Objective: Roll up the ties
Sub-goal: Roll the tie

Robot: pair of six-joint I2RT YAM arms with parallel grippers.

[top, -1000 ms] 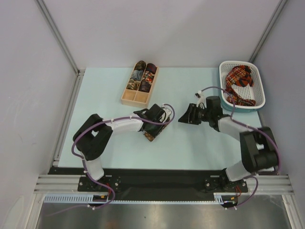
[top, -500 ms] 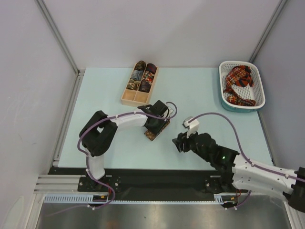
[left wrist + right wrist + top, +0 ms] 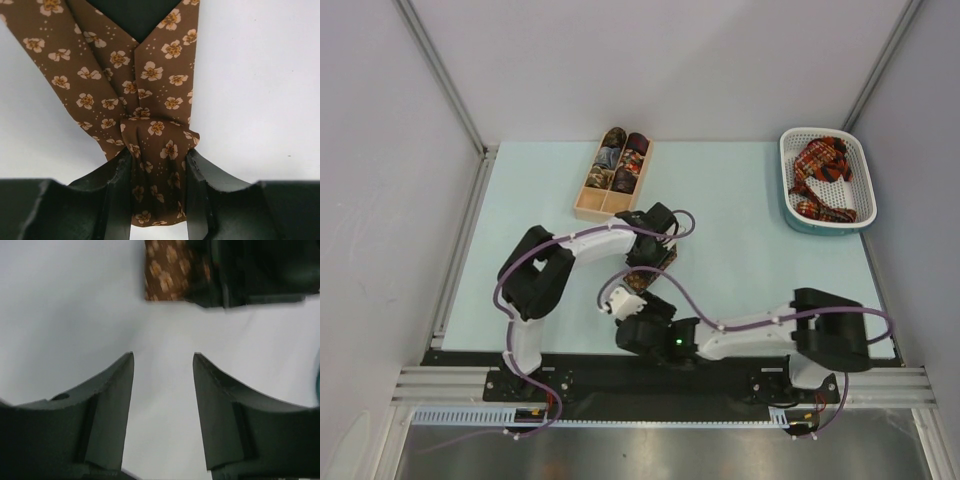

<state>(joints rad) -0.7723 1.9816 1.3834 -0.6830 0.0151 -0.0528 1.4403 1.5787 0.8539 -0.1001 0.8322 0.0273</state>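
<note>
The divided box (image 3: 590, 208) sits on the far side of the table (image 3: 740, 250), a bit left of the middle. Rolled ties (image 3: 623, 152) fill its far parts. The basket (image 3: 788, 170) is at the far right, with loose ties (image 3: 823, 178) in it. One tie (image 3: 150, 125) lies in the middle, under the left gripper (image 3: 157, 165). The right gripper (image 3: 162, 357) is just near of it.

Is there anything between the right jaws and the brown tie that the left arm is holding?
Nothing visible does. In the right wrist view only bare table lies between the right gripper, jaws open, and the brown tie. The left gripper, clamped on the tie, is close beside that spot, so the approach looks tight.
</note>
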